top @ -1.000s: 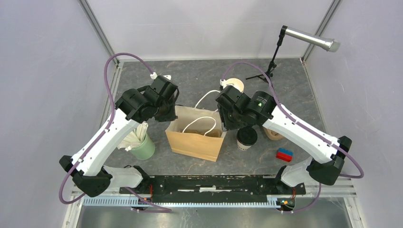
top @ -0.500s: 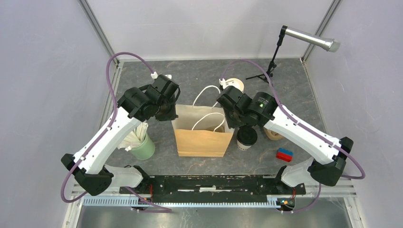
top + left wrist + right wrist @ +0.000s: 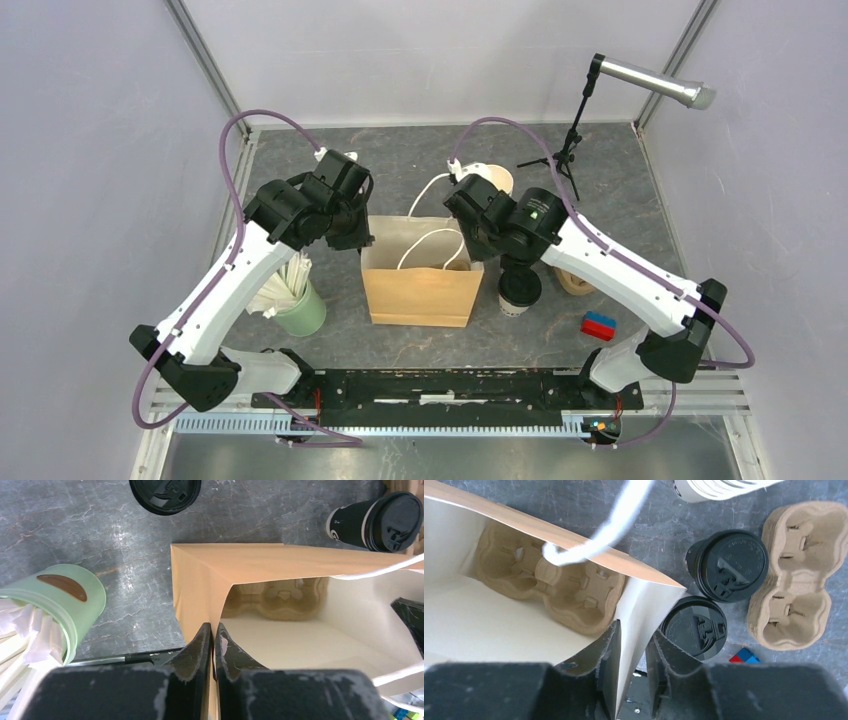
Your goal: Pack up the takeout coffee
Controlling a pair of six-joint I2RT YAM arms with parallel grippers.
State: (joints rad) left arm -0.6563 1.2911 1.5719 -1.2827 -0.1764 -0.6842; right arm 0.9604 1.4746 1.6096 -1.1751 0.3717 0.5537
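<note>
A brown paper bag [image 3: 420, 290] stands open mid-table with a pulp cup carrier [image 3: 277, 597] on its floor. My left gripper [image 3: 362, 238] is shut on the bag's left wall; the wrist view shows its jaws [image 3: 214, 629] pinching the paper. My right gripper [image 3: 482, 255] is closed on the bag's right wall fold [image 3: 636, 630], with a narrow gap. Two takeout coffees with black lids [image 3: 726, 565] [image 3: 694, 627] stand outside the bag, just right of it. Only one coffee [image 3: 519, 290] shows from above.
A green cup of napkins and sticks [image 3: 300, 308] stands left of the bag. A stack of lidless cups [image 3: 492, 180] and black lids [image 3: 165, 492] sit behind it. Spare carriers [image 3: 794, 575] and a red-blue block [image 3: 599, 325] lie right. A microphone stand [image 3: 570, 140] is back right.
The bag has swung from skewed to square with the table edge. The right gripper has moved back a little with its wall.
</note>
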